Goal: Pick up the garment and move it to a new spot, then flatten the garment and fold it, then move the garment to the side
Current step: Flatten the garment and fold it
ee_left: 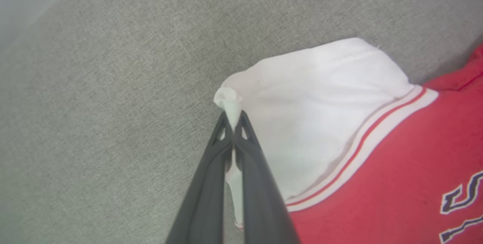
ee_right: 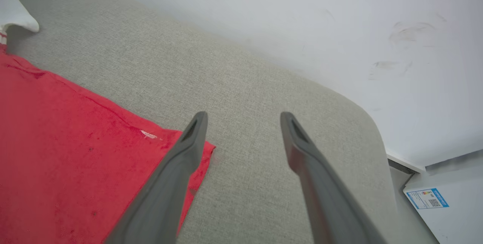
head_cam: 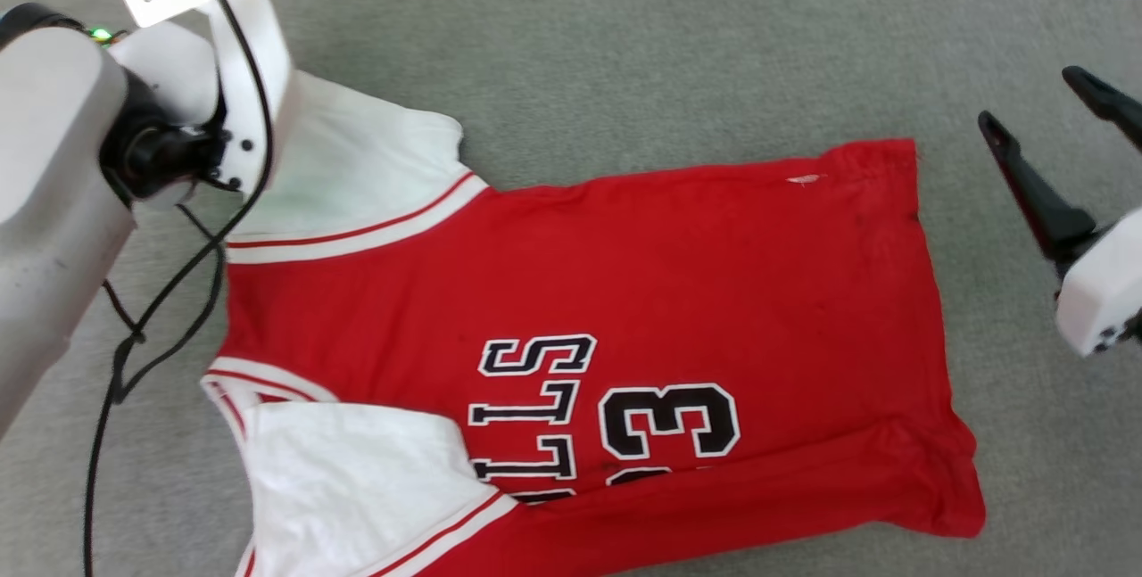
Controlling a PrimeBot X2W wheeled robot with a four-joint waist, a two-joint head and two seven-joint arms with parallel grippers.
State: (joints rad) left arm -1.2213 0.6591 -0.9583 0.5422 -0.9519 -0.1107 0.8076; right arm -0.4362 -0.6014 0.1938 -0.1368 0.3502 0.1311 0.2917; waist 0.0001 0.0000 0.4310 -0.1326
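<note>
The garment (head_cam: 624, 292), a red jersey with white sleeves, striped trim and dark numerals, lies spread on the grey fabric surface (head_cam: 624, 42). My left gripper (ee_left: 234, 117) is shut on the edge of the far white sleeve (ee_left: 320, 100), pinching a small fold of white cloth between its fingertips. In the head view the left arm covers that sleeve's corner (head_cam: 357, 158). My right gripper (head_cam: 1044, 104) hangs open to the right of the garment's hem, with nothing between its fingers. In the right wrist view its fingers (ee_right: 192, 134) hover just to the right of the hem corner (ee_right: 196, 153).
The grey surface (ee_right: 264, 85) ends in a rounded edge at the right, with a pale wall (ee_right: 339, 17) beyond it. A black cable (head_cam: 169, 292) hangs from the left arm. A white box with a blue label (ee_right: 428, 198) sits below the edge.
</note>
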